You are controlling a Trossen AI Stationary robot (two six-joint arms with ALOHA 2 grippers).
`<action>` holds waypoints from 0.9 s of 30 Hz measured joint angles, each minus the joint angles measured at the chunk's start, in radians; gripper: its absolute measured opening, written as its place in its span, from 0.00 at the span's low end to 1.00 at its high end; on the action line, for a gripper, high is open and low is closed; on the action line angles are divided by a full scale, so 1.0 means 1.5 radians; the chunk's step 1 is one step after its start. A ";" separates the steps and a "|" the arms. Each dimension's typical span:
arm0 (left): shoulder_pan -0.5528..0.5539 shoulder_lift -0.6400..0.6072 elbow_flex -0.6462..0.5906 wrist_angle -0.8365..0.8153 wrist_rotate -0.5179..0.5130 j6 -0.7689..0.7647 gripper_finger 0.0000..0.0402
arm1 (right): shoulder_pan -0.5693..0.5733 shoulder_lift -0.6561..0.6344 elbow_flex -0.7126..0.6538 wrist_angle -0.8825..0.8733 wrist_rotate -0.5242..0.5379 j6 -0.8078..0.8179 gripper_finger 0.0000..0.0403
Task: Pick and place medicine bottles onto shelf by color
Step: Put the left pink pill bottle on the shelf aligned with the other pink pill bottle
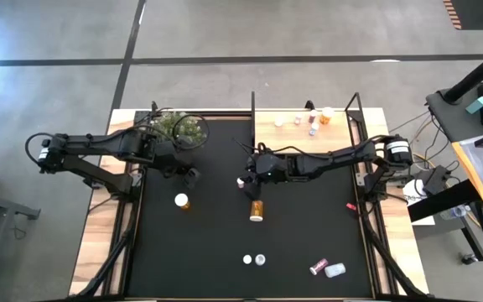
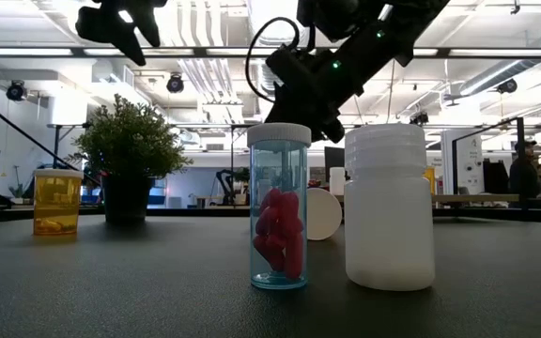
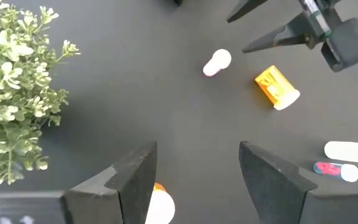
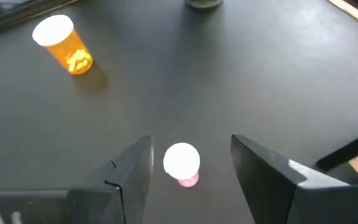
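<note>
From the left wrist I see one white-capped orange pill bottle (image 3: 160,204) whole — the picture's edge cuts another. The bottles on the light wooden shelf (image 1: 296,126) are small, but I can tell an orange one among them.

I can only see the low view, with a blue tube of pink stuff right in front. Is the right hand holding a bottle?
Observer: No. The right hand is open, and a small pink bottle with a white cap stands below, between its fingers, not gripped.
Operator: What is the left hand doing?
Observer: The left hand is open too, above an upright orange bottle near the plant.
Operator: Are there bottles on the shelf?
Observer: Yes. The high view shows several small bottles standing on the shelf.
</note>
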 joint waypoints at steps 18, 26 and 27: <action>0.000 -0.002 -0.002 0.000 -0.001 0.001 0.53 | -0.012 0.002 0.002 0.001 -0.074 -0.177 0.64; 0.000 -0.002 -0.002 0.000 -0.001 0.003 0.53 | -0.016 0.062 0.014 0.009 -0.076 -0.175 0.63; 0.000 -0.002 -0.002 0.000 -0.001 0.005 0.53 | -0.018 0.070 0.019 0.009 -0.075 -0.170 0.63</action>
